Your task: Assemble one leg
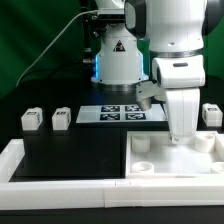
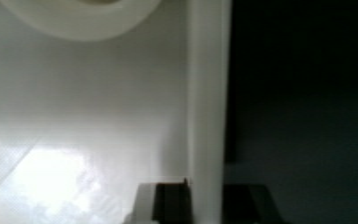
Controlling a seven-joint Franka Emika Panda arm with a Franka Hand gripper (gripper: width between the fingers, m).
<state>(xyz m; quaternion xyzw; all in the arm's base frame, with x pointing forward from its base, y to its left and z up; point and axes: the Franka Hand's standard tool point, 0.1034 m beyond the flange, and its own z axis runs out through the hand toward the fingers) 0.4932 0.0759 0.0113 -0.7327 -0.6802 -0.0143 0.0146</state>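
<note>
The large white panel (image 1: 178,160) lies flat at the exterior view's right, with round sockets (image 1: 141,144) in its corners. My gripper (image 1: 183,132) points straight down onto the panel's far rim. In the wrist view the two dark fingers (image 2: 167,205) straddle the panel's upright rim wall (image 2: 202,110) with no gap showing, so the gripper is shut on it. Four sockets show inside the panel in the exterior view. Three small white legs with marker tags stand on the table: two at the left (image 1: 32,120) (image 1: 62,118) and one at the far right (image 1: 211,114). None is held.
The marker board (image 1: 122,113) lies behind the panel. A low white L-shaped fence (image 1: 60,190) runs along the front and left of the black table. A lit white device (image 1: 118,55) stands at the back, the robot's own base.
</note>
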